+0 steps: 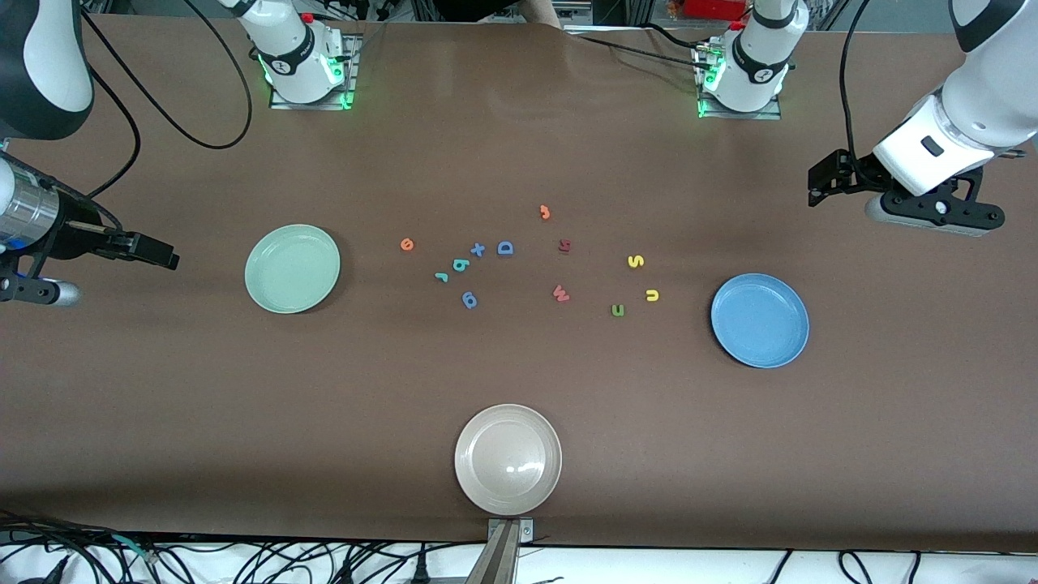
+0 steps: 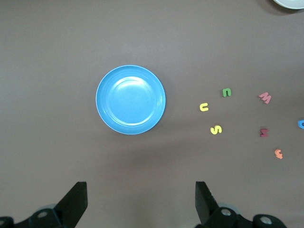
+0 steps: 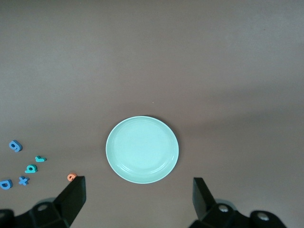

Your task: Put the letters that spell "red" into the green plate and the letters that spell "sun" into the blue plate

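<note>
- Where the front view is taken first, the green plate [image 1: 292, 268] is seen toward the right arm's end of the table [image 1: 519, 381], the blue plate [image 1: 760, 319] toward the left arm's end, and a beige plate [image 1: 508, 459] nearest the camera.
- Between the two coloured plates the letters lie scattered: the orange "e" [image 1: 407, 244], teal "r" [image 1: 441, 277] and teal-blue "d" [image 1: 461, 264] are grouped nearer the green plate; the yellow "s" [image 1: 636, 261], yellow "u" [image 1: 652, 295] and green "n" [image 1: 618, 310] nearer the blue plate. No letter is on a plate.
- The right gripper [image 1: 158, 252] is held up at its end of the table, the left gripper [image 1: 821, 182] at the other end; both arms wait.
- From the left wrist view, the blue plate [image 2: 130, 99] is shown bare, with "s" [image 2: 216, 129], "u" [image 2: 204, 107] and "n" [image 2: 227, 92] beside it; the jaws are spread wide and hold nothing.
- From the right wrist view, the green plate [image 3: 142, 149] is shown bare, with "e" [image 3: 71, 177], "r" [image 3: 40, 159] and "d" [image 3: 31, 168] beside it; these jaws too are released.
</note>
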### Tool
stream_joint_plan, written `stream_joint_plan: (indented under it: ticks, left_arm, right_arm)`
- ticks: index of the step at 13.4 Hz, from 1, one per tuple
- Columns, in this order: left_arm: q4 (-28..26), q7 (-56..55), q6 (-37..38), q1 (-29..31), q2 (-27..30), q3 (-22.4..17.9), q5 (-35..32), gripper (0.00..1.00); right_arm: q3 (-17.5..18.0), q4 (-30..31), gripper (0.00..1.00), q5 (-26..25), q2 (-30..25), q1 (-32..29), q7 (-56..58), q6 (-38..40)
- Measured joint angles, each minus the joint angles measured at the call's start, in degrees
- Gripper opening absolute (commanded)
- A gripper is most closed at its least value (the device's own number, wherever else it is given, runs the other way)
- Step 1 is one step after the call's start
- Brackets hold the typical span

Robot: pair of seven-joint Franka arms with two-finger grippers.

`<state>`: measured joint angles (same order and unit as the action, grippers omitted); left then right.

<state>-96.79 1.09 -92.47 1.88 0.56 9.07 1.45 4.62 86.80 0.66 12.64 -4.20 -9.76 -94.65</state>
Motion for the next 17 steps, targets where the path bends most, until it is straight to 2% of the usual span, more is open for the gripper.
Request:
stream_joint_plan:
  ticks: [17]
  left_arm:
    - [0.00, 0.00, 0.00, 0.55, -0.04, 0.03, 0.00, 1.00]
  right_arm:
    - [-0.21, 0.00, 1.00, 0.00, -0.02, -0.05, 0.00, 1.79]
